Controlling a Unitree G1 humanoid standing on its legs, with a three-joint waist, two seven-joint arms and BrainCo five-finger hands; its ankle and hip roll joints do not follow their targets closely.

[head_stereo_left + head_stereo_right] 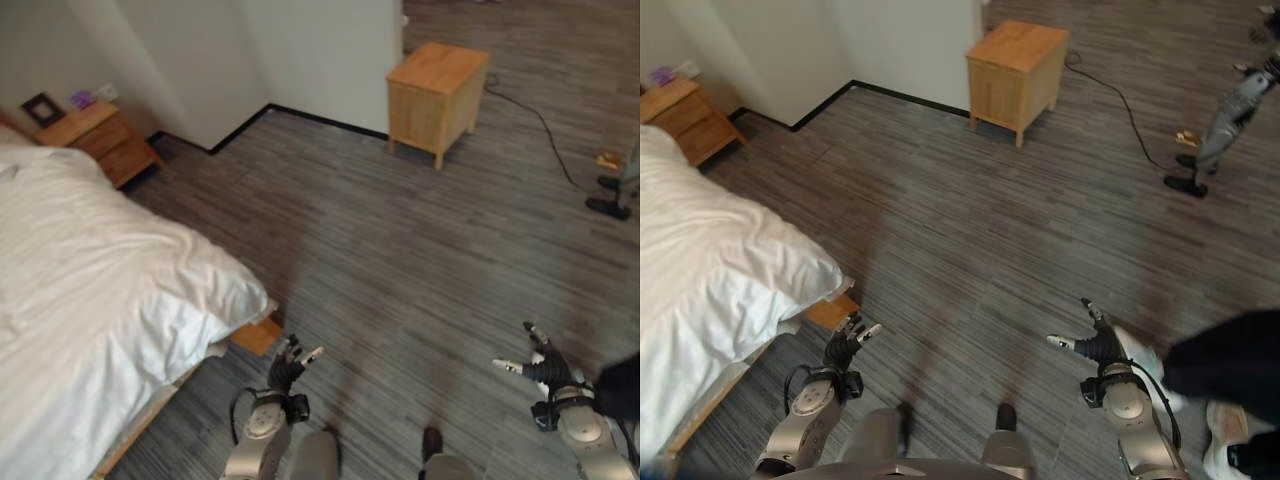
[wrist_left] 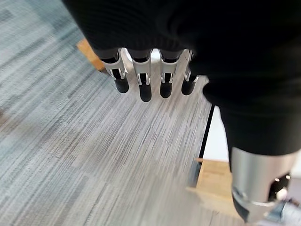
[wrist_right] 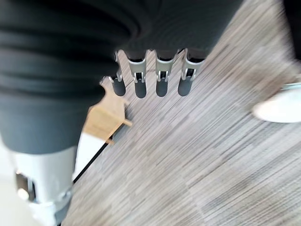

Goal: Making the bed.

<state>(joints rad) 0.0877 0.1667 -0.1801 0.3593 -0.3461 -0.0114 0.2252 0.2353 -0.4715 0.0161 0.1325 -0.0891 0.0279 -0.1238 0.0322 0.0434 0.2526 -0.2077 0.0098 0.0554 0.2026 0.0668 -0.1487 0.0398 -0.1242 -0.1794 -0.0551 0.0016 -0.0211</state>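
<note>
The bed (image 1: 90, 290) stands at the robot's left, covered by a white duvet (image 1: 70, 250) that lies rumpled, with folds running across its top. The duvet's near corner (image 1: 245, 290) hangs over the mattress edge, and below it a wooden corner of the bed frame (image 1: 258, 336) juts out over the grey striped carpet (image 1: 400, 260).

The left robot hand (image 1: 290, 362) hovers over the carpet just beside that wooden corner, apart from the duvet. Its fingers (image 2: 141, 80) are straight and spread (the left wrist view shows them in a row with nothing between them); the hand is released and holds nothing.

The right robot hand (image 1: 535, 365) hangs over bare carpet at the robot's right, well apart from the bed. Its fingers (image 3: 160, 77) are likewise extended and empty.

A wooden nightstand (image 1: 100, 140) stands against the wall at the head of the bed, carrying a small dark frame (image 1: 42, 108) and a purple item (image 1: 82, 98) too small to identify. A second wooden cabinet (image 1: 437, 95) stands on short legs near the far wall. A black cord (image 1: 535, 120) runs across the carpet beside it.

At the far right, another robot's lower leg and dark feet (image 1: 1190, 175) are visible. A white shoe (image 3: 280, 106) shows on the carpet near the right robot hand.
</note>
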